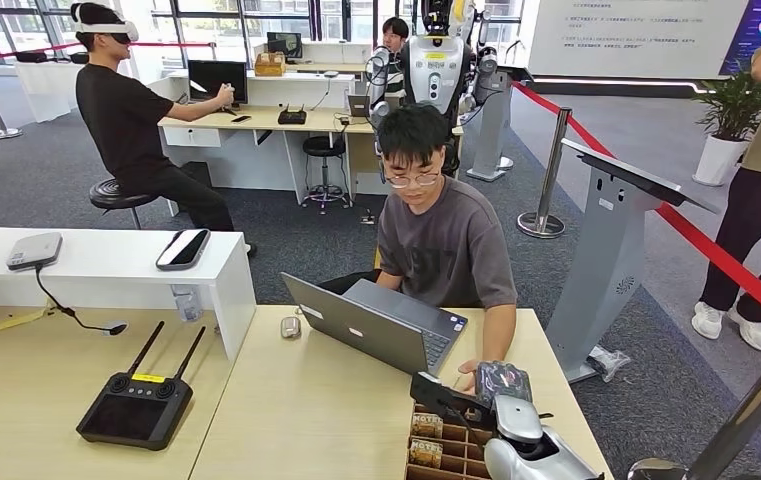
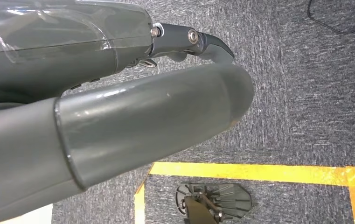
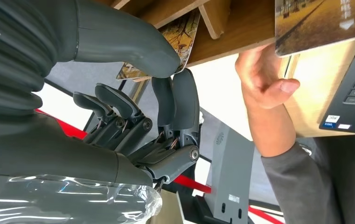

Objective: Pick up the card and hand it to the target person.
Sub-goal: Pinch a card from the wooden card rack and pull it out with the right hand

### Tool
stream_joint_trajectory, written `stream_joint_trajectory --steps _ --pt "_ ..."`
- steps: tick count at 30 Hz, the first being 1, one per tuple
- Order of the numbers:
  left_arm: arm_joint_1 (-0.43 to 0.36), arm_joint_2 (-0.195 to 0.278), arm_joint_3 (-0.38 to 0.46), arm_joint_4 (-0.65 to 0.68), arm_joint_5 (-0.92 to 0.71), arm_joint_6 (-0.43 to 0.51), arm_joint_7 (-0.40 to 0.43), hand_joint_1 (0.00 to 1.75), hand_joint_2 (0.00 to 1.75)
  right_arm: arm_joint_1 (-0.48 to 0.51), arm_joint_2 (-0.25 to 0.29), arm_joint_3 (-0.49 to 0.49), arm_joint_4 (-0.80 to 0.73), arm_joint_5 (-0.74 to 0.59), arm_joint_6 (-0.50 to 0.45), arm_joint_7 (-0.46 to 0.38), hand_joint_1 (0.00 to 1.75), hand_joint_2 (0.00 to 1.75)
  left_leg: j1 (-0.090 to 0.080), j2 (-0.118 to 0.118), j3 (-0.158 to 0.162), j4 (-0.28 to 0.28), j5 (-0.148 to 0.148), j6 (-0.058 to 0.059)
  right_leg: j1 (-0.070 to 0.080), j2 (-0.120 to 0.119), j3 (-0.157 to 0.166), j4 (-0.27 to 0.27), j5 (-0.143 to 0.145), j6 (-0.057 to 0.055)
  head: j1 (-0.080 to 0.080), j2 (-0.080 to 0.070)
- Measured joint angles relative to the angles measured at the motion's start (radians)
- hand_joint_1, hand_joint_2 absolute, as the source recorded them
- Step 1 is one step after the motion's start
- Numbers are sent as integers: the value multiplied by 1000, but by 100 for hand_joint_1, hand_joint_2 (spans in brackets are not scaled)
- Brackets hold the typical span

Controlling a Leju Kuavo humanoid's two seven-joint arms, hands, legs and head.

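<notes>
Right hand (image 3: 166, 116) sits up close in its wrist view, thumb and fingers pinching a card (image 3: 180, 39) by the wooden card box (image 1: 456, 445) on the table (image 1: 326, 410). So pickup looks basically done. Person in the grey shirt (image 1: 446, 250) holds no card yet, their hand (image 3: 264, 79) just beside. Left hand (image 2: 119, 126) hangs over carpet; can't tell its grip. Handover's what's left.

No legible text; wall board (image 1: 636, 35) print too small.
</notes>
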Motion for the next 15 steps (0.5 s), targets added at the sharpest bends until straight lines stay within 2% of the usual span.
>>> stream_joint_trajectory --steps 15 --pt "16 0 0 0 13 4 -12 0 0 17 -65 -12 -183 4 -34 53 175 175 0 0 0 0 0 0 0 0 0 0 0 0 0 0"
